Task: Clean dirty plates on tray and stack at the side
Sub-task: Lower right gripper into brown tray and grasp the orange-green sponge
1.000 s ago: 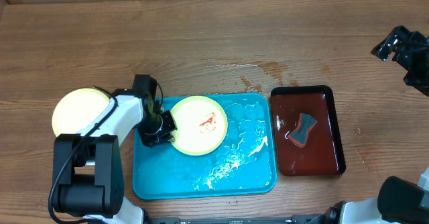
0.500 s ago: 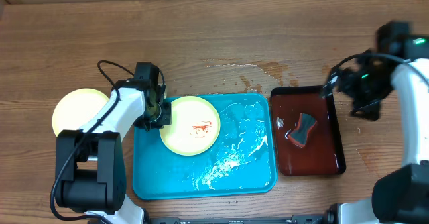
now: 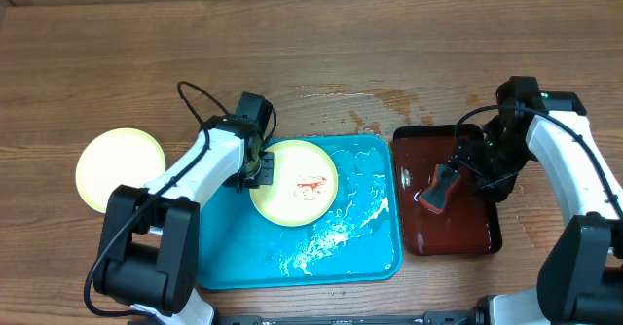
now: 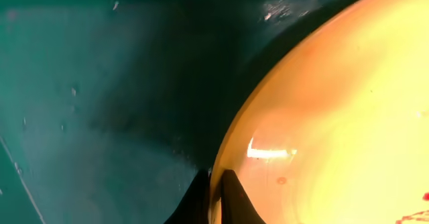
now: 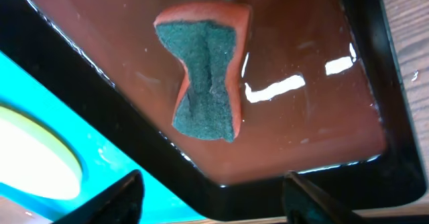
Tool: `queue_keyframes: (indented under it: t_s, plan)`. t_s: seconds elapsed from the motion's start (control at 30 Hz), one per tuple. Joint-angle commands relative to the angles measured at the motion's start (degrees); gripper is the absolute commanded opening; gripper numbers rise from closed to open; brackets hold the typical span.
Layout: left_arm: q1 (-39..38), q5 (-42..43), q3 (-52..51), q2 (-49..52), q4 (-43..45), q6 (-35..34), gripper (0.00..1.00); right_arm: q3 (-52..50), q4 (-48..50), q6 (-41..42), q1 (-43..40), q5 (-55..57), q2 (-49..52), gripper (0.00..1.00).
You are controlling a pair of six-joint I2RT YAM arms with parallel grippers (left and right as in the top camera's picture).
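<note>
overhead: your left gripper (image 3: 257, 173) is pinched onto the left rim of a pale yellow plate (image 3: 297, 181). that plate lies in the upper middle part of the turquoise tray (image 3: 292, 262) and has a red smear near its middle. a second yellow plate (image 3: 120, 167) sits on the wooden table (image 3: 311, 53), off the tray's left side and apart from it. a dark red tray (image 3: 450, 235) sits just beside the turquoise tray's right edge and holds a sponge (image 3: 440, 189). your right gripper (image 3: 470, 166) hangs over the dark red tray, close to the sponge's right side.

left wrist: two dark fingers (image 4: 232, 198) are pressed together on the plate's (image 4: 335, 117) rim, with the turquoise tray (image 4: 100, 83) in shadow beneath.

right wrist: your right gripper's (image 5: 213, 178) fingers (image 5: 127, 190) stand spread wide with nothing between them. the green-topped sponge (image 5: 204, 83) lies flat on the wet dark red tray (image 5: 301, 130), beyond the fingertips. the turquoise tray (image 5: 100, 143) and an edge of the plate (image 5: 27, 157) show at lower left.
</note>
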Motion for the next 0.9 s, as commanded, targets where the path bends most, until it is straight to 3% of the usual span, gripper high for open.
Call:
queue_keyframes:
  t_s: [0.0,0.07,0.17,0.23,0.3,0.33,0.37,0.47,0.6,0.73,0.77,0.8,0.83,0.87]
  plan:
    - [-0.35,-2.25,-0.44,2.38,-1.84,-11.06,0.05,0.04,0.48,0.46,0.11,-0.31,-0.37,0.67]
    - [-0.35,-2.27,-0.44,2.38,-2.49,-13.88,0.04,-0.35,0.87,0.74,0.11,-0.31,-0.37,0.85]
    - [-0.39,-2.21,-0.44,2.38,-3.28,-16.9,0.04,-2.01,1.88,3.28,0.11,-0.28,-0.37,0.9]
    - [-0.42,-1.55,-0.44,2.38,-3.19,-17.07,0.04,-5.44,6.16,3.41,0.35,-0.33,-0.37,0.74]
    - [-0.42,-1.6,-0.44,2.38,-3.17,-16.59,0.04,-8.17,9.92,2.27,1.05,-0.52,-0.37,0.45]
    - [-0.42,-1.6,-0.44,2.38,-3.19,-16.57,0.04,-9.55,11.72,1.73,1.62,-0.52,-0.37,0.44]
    - [-0.42,-1.6,-0.44,2.38,-3.19,-16.37,0.05,-10.69,13.14,1.7,2.25,-0.52,-0.37,0.48]
    - [-0.42,-1.6,-0.44,2.38,-3.15,-15.67,0.04,-13.16,17.0,1.68,4.66,-0.04,-0.37,0.72]
    - [-0.39,-1.64,-0.44,2.38,-2.86,-15.02,0.04,-13.9,21.29,1.7,8.11,0.26,-0.37,0.73]
    - [-0.42,-1.79,-0.44,2.38,-2.6,-14.6,0.04,-13.9,24.5,3.21,10.91,2.49,-0.37,0.4]
    - [-0.42,-1.77,-0.44,2.38,-2.62,-14.62,0.04,-13.9,24.76,4.35,11.26,3.91,-0.37,0.36]
    - [-0.42,-1.77,-0.44,2.38,-2.67,-14.62,0.04,-13.92,24.83,5.31,11.47,5.29,-0.37,0.38]
    - [-0.39,-1.64,-0.44,2.38,-2.8,-14.6,0.04,-13.92,24.81,6.38,11.52,6.78,-0.37,0.54]
    - [-0.42,-1.64,-0.44,2.38,-2.89,-14.58,0.04,-13.92,24.81,6.49,11.5,7.32,-0.35,0.65]
